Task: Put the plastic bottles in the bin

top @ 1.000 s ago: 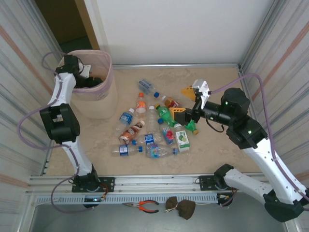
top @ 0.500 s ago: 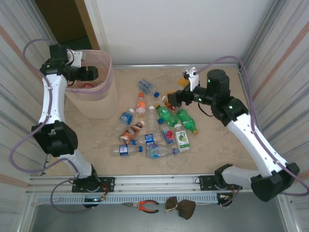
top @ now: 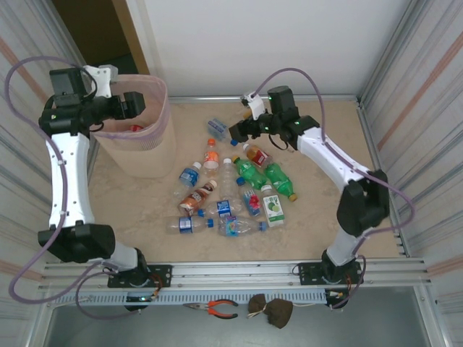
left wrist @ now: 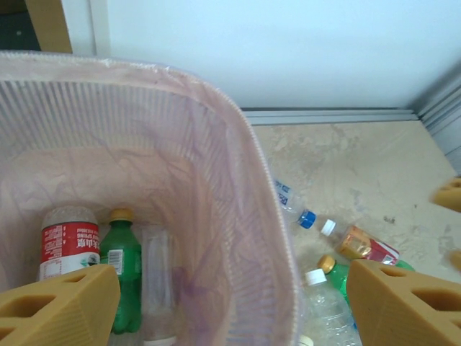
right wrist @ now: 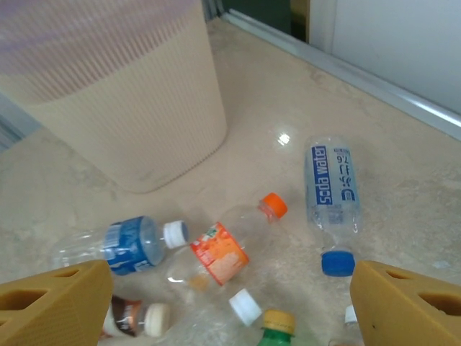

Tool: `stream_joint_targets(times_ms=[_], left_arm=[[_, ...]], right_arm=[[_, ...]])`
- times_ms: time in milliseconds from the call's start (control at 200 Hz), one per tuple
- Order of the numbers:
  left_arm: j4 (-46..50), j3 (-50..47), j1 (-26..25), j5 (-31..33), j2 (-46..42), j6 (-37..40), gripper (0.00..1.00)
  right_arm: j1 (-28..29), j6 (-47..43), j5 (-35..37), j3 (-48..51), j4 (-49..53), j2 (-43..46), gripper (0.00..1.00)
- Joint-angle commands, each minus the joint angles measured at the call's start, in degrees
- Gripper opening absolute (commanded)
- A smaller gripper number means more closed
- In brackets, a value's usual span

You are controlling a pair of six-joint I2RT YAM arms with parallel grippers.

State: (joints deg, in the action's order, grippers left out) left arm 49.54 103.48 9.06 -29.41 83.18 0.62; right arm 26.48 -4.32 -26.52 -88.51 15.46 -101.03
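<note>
Beige tabletop [top: 325,217] between ribbed side walls [top: 427,87]. Bin [top: 148,155] at 10 o'clock with pink liner [left wrist: 180,166]; inside lie red-label bottle [left wrist: 68,245], green bottle [left wrist: 121,267] and clear bottle [left wrist: 157,281]. Loose bottles [top: 249,173] strewn at centre. Left gripper [left wrist: 230,281] above bin mouth, jaws apart, empty. Right gripper [right wrist: 230,288] at 12 o'clock near blue-label bottle [right wrist: 331,184], jaws apart, empty.

Left tool [top: 134,104], right tool [top: 237,133]: jaws apart.

Clear blue-capped bottle [right wrist: 330,189] lying on table — label reads "soda water"; other print illegible.
</note>
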Motion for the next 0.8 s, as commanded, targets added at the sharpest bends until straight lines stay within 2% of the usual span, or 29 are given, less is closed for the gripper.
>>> stream_joint_targets(times_ms=[0, 286, 476, 796], left_arm=[[-1.09, -1.97, 0.52, -3.16, -3.18, -1.94, 0.82], [-4.10, -7.61, 0.03, -6.07, -8.42, -4.96, 0.80], [-4.73, -10.08, -2.11, -5.23, -9.46, -5.11, 0.80], [-4.90, -12.03, -5.58, -3.52, -9.24, -5.11, 0.80]], right_arm=[[-0.28, -2.03, 1.69, -5.21, -0.79, -6.29, 0.84], [0.24, -6.59, 7.28, -17.65, 2.34, -23.36, 0.82], [0.41, -9.95, 10.77, -25.77, 5.40, -31.42, 0.81], [1.56, -15.54, 10.63, -37.02, 12.05, -42.01, 0.84]])
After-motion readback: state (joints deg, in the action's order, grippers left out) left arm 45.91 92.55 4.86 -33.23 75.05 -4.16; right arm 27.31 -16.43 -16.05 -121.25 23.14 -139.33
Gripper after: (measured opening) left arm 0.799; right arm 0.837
